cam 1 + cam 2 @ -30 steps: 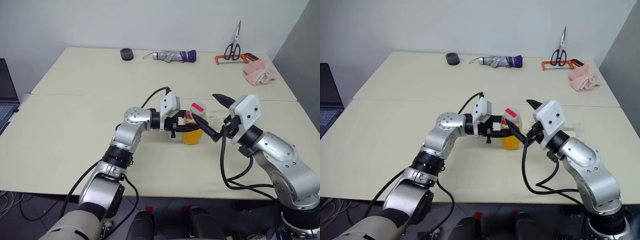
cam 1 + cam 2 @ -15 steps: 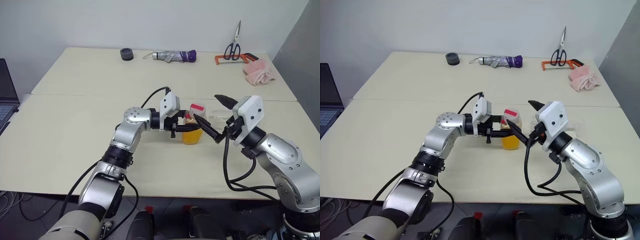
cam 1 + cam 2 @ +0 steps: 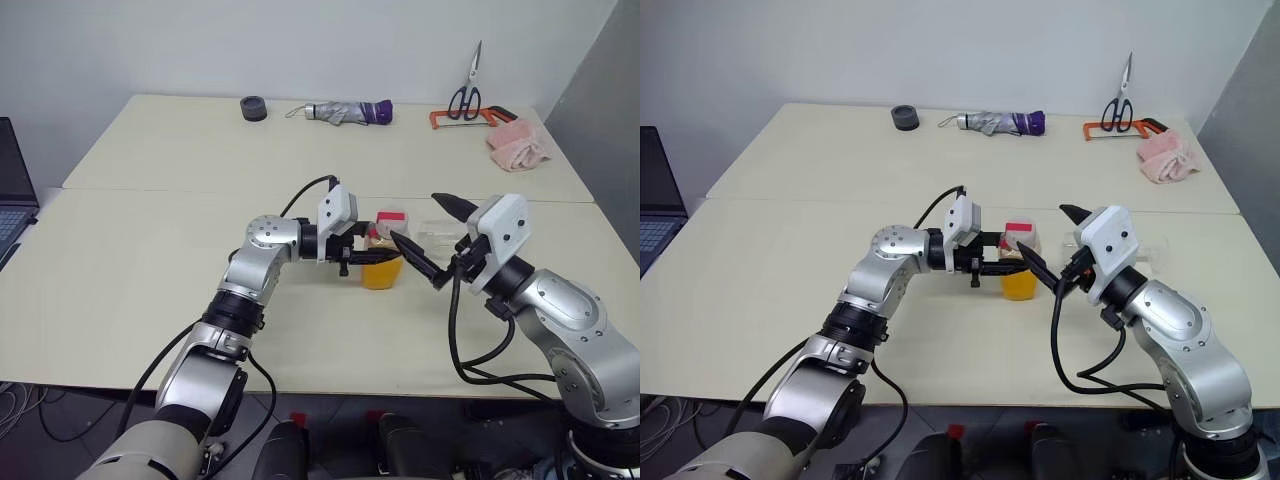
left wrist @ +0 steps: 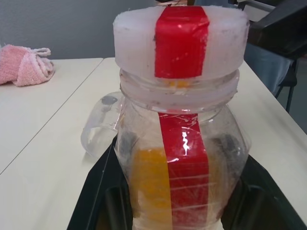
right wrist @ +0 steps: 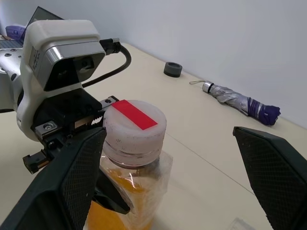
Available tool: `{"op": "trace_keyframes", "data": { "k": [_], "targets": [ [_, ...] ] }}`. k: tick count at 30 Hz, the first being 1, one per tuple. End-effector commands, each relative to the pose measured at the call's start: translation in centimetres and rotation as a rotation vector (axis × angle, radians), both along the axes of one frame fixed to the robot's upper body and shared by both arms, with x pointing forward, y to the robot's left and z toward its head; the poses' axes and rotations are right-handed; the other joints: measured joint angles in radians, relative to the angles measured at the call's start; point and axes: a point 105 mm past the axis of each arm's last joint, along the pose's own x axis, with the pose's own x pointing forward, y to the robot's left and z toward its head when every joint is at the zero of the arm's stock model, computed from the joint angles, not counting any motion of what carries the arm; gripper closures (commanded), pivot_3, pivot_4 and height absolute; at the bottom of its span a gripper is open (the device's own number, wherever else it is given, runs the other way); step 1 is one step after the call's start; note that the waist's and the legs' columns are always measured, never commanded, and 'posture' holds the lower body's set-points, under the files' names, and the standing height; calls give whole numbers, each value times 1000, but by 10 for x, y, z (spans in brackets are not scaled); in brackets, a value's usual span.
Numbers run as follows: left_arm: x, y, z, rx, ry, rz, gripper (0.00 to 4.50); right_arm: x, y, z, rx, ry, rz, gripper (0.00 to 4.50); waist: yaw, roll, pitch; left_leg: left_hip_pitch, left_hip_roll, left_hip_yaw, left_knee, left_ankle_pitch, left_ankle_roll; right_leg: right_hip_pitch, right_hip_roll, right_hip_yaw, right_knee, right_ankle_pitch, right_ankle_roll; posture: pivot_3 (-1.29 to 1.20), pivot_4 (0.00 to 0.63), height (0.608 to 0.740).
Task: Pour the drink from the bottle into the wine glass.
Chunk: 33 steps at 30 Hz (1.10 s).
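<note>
My left gripper point(image 3: 372, 262) is shut on the bottle point(image 3: 384, 258), holding it upright just above the table point(image 3: 150, 250). Its black fingers point(image 4: 103, 191) clamp both sides of the bottle. The bottle is clear with a red label strip point(image 4: 184, 172) and a white cap with a red band point(image 5: 135, 125). The orange drink point(image 3: 383, 274) fills its lower part. My right gripper point(image 3: 414, 218) stands open beside the cap, one finger on either side of it and not touching. The wine glass point(image 3: 1150, 251) seems to lie on its side on the table behind my right hand.
Along the far edge lie a black tape roll point(image 3: 254, 107), a folded umbrella point(image 3: 348, 112), scissors point(image 3: 465, 92), an orange-handled saw point(image 3: 470, 118) and a pink cloth point(image 3: 518, 145). A laptop point(image 3: 12, 190) sits at the left edge.
</note>
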Motion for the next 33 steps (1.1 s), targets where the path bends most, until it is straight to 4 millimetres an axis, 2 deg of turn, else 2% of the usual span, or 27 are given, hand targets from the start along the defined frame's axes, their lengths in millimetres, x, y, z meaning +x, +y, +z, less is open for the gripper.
{"op": "trace_keyframes", "data": {
  "k": [1,33],
  "targets": [
    [-3,-3,20,-31,-76,-31,2760,-5,-5,13,1,-56,-13,0,0,0,0,0,0,0,0,0,0,0,0,0,0,0,0,0,150,740],
    [-3,-3,18,-31,-75,-30,2760,-8,-4,14,8,-50,10,0,0,0,0,0,0,0,0,0,0,0,0,0,0,0,0,0,150,740]
  ]
}}
